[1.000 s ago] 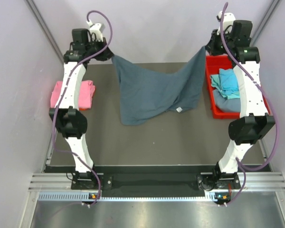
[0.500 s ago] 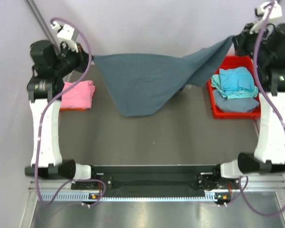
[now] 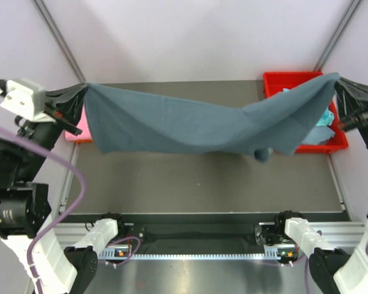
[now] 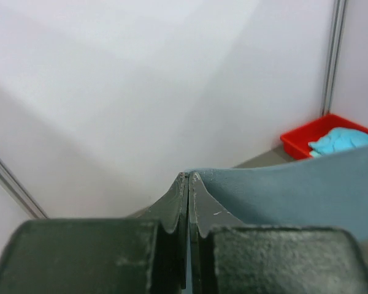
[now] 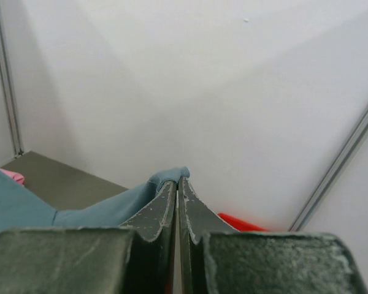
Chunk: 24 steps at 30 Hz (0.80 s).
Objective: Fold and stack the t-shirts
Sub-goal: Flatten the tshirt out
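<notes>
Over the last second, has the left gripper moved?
Yes. The left gripper swung leftward, from right of the pink t-shirt to its left end, stretching the blue-grey t-shirt.

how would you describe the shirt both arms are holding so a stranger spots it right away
Start at the dark table: above it, a slate blue-grey t-shirt hangs stretched from side to side, pinched by the left gripper and the right gripper. Unlike the pink shirt on the table and the turquoise shirt in the red bin, it is airborne.
</notes>
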Available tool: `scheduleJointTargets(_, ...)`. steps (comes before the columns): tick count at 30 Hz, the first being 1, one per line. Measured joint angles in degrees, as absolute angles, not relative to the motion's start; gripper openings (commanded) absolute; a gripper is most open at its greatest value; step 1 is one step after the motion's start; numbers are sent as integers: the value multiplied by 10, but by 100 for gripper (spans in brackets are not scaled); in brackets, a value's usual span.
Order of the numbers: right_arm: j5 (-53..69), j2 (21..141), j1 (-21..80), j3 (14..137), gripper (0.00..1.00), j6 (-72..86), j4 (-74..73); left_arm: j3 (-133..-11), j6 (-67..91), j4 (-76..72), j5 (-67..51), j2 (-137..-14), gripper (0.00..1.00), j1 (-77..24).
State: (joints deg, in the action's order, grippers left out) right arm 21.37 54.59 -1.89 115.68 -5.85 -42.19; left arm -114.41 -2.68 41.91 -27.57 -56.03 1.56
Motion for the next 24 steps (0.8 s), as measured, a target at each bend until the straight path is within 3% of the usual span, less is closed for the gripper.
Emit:
scheduleJointTargets(6, 209, 520, -19, 1204, 0, -55, -432, -1199, -27, 429, -272, -560, 0, 16)
scheduleJointTargets(13, 178, 533, -19, 1221, 0, -31, -406, -1167, -51, 435, -240, -558, 0, 18)
scheduleJointTargets(24, 170, 691, -20, 1294, 0, 11, -319, -1129, -93, 369, -213, -627, 0, 18)
